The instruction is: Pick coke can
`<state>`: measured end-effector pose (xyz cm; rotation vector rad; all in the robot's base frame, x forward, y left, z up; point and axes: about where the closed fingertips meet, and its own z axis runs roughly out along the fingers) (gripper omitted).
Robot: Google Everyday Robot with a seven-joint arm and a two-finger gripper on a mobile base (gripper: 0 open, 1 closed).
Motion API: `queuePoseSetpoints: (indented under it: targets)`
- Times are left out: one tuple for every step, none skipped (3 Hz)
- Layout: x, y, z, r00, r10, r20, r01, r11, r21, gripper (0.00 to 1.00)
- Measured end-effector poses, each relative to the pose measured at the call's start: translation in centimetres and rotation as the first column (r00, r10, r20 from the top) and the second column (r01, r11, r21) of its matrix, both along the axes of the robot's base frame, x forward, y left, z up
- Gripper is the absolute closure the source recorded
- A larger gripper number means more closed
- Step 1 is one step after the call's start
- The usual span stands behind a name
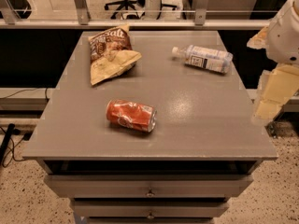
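Observation:
The coke can, red with white lettering and a silver end, dented, lies on its side on the grey table top, near the front and a little left of the middle. My gripper hangs off the table's right edge, pale yellow below the white arm. It is well to the right of the can, apart from it, and holds nothing that I can see.
A crumpled chip bag lies at the back left of the table. A clear plastic bottle with a white label lies on its side at the back right. Drawers sit below the top. A rail and office chairs stand behind.

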<state>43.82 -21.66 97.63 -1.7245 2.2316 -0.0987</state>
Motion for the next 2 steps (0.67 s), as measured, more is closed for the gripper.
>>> queuePoseSetpoints:
  targets:
    - [0.0, 0.0, 0.0, 1.0000, 0.000, 0.000, 0.000, 1.000, 0.000, 0.00]
    - [0.8, 1.8, -1.4, 0.9999, 0.013, -0.005, -0.012, 0.998, 0.061, 0.00]
